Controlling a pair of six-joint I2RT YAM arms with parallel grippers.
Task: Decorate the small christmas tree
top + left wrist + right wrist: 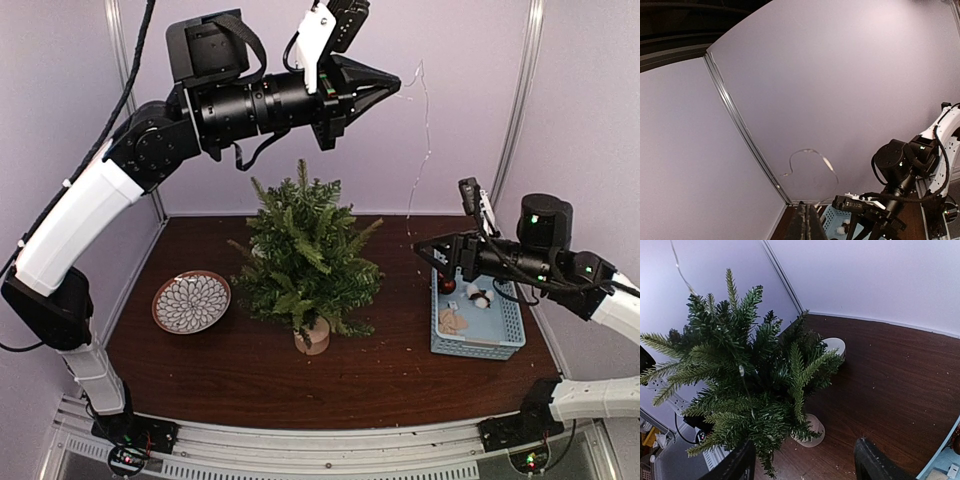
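1 small christmas tree (305, 255), 1 plate (166, 300), 1 basket (478, 350).
Tree mid-table; plate at its 9 o'clock, basket at 3. L gripper (395, 85) raised high, pinched tight; R gripper (432, 250) low at basket's 11, fingers wide, empty.

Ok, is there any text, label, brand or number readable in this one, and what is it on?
No text can be read in any view.
Pale strip on the right gripper, left wrist view: possibly a label, too small and blurred to read.
Plate: petal pattern only, no words.
Small christmas tree and blue basket: no markings visible.
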